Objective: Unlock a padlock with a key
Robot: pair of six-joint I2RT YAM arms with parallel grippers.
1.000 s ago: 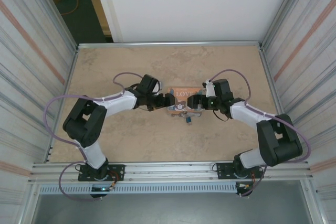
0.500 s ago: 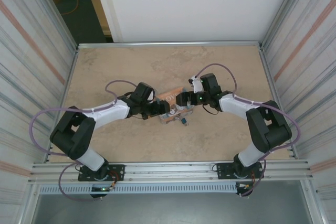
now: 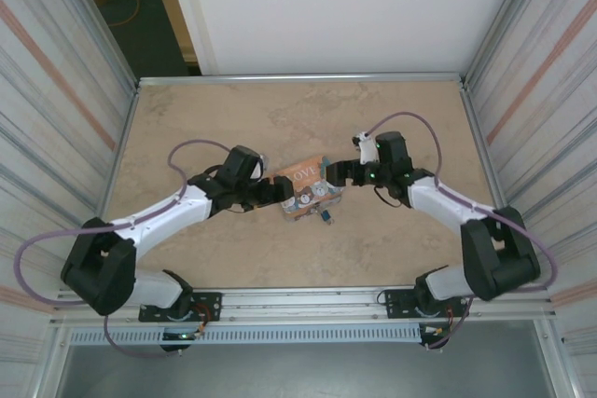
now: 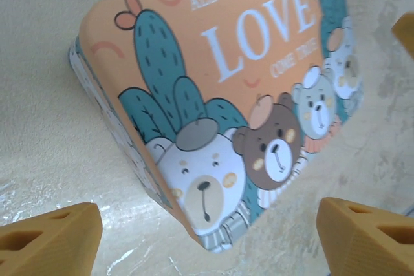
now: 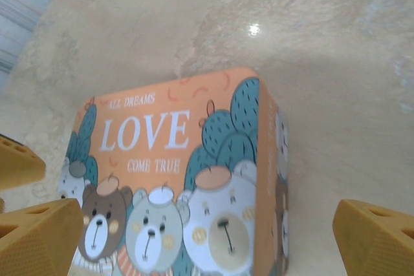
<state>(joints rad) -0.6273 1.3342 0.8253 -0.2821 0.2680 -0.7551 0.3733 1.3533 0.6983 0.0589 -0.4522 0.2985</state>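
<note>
Plainly framed: a glossy box [image 4: 226, 95] on a marbled tabletop [image 3: 233, 258].
At its opposite ends, the left hand [image 4: 208, 227] and the right hand [image 5: 207, 237] both stand spread wide, pinching nothing. Their fingers [image 4: 48, 240] are blocky, matte mustard-yellow wedges with moulded recesses. The box is a shallow rectangle with rounded corners. Its smooth orange lid is printed with teal cacti, cartoon bears and white "LOVE" lettering, and its side walls carry a pale pattern. The lid is shut, so what it holds cannot be told. The tabletop is beige and stone-veined, with a soft sheen that catches the light. The padlock [image 3: 327, 216], a tiny blue speck, lies on the tabletop just beside the box's near edge, apart from both hands.
</note>
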